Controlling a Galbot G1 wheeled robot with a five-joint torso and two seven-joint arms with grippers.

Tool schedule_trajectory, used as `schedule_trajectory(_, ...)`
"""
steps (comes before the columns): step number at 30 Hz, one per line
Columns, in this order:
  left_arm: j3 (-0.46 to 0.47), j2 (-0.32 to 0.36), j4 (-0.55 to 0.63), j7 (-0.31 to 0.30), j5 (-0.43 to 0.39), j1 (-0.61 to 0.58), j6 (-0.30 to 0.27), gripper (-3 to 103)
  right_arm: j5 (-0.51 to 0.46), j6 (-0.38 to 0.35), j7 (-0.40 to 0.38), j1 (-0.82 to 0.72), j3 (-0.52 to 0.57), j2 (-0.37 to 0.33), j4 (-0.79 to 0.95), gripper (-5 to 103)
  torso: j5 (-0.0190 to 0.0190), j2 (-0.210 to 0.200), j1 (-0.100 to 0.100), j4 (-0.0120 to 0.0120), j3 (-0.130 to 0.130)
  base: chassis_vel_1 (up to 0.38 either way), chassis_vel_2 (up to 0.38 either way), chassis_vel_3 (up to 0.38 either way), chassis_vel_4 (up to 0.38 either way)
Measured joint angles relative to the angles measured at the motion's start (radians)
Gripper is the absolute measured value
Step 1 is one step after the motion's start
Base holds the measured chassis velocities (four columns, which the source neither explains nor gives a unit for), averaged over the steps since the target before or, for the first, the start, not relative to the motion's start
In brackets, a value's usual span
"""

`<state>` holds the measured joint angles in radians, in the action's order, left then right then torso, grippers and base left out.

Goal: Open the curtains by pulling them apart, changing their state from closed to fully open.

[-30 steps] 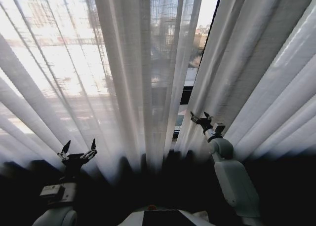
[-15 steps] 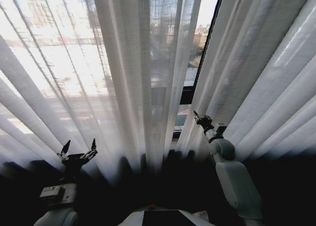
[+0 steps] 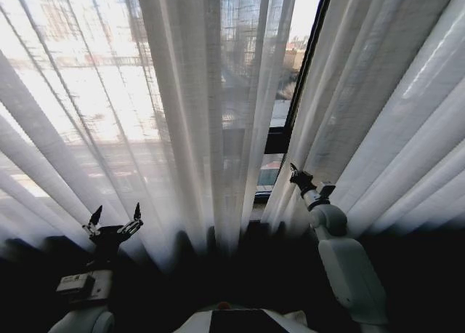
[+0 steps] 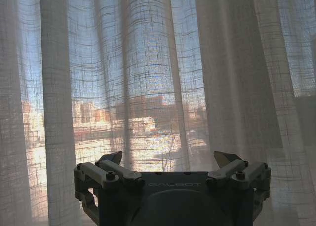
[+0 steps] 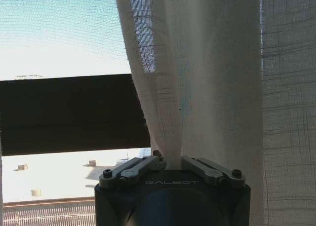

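The curtains hang as two sheer white pleated panels with a narrow gap between them. In the head view, the left panel covers the left and centre, and the right panel covers the right. My right gripper is shut on the right panel's inner edge; the right wrist view shows the fabric bunched between its closed fingers. My left gripper stands open low on the left, just in front of the left panel, its fingers holding nothing.
A dark window frame bar runs up through the gap, with glass and city buildings behind it. A dark horizontal frame bar crosses the right wrist view. My own base and a dark floor lie below the curtain hems.
My right gripper has moved a little to the right with the right panel's edge, and the gap by the frame bar has widened slightly. The left arm has stayed put.
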<state>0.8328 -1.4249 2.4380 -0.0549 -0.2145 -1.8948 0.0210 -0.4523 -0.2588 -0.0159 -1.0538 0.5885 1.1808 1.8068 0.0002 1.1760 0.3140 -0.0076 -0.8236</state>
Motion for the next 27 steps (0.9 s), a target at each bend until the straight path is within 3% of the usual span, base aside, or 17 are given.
schedule_trajectory(27, -0.006, 0.02, 0.001, 0.0, -0.006, 0.01, 0.004, 100, -0.025, -0.038, -0.003, -0.055, 0.045, -0.007, 0.119, 0, 0.0, 0.0, 0.0, 0.0, 0.0, 0.0, 0.0, 0.0, 0.0)
